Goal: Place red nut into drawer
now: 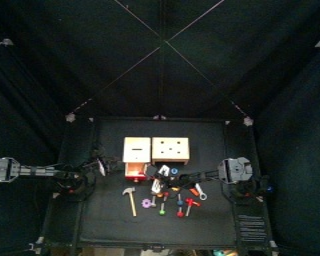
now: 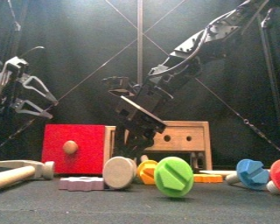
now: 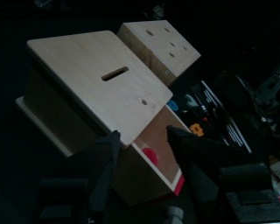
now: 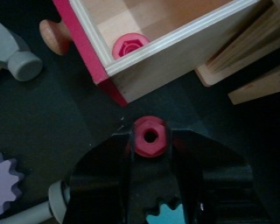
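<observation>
My right gripper (image 4: pixel 149 142) is shut on a red nut (image 4: pixel 149 136) with a round hole. It hangs just to the right of the open drawer's red front (image 4: pixel 90 48), above the table. The drawer (image 1: pixel 133 166) is pulled out of the left wooden box; its red front with a knob (image 2: pixel 74 149) faces the front camera. Another red-pink hexagonal piece (image 4: pixel 129 45) lies inside the drawer at its front corner. In the front view the right gripper (image 2: pixel 136 138) hangs between the two boxes. My left gripper (image 3: pixel 143 142) is open and empty, beside the drawer box (image 3: pixel 90 79) on its left.
A second wooden box with holes (image 1: pixel 172 149) stands right of the drawer box. Toy tools lie in front: a hammer (image 1: pixel 129 196), a green screw (image 2: pixel 174 175), a purple gear (image 4: pixel 0 179), blue and red bolts (image 2: pixel 254 172). Black curtains surround the table.
</observation>
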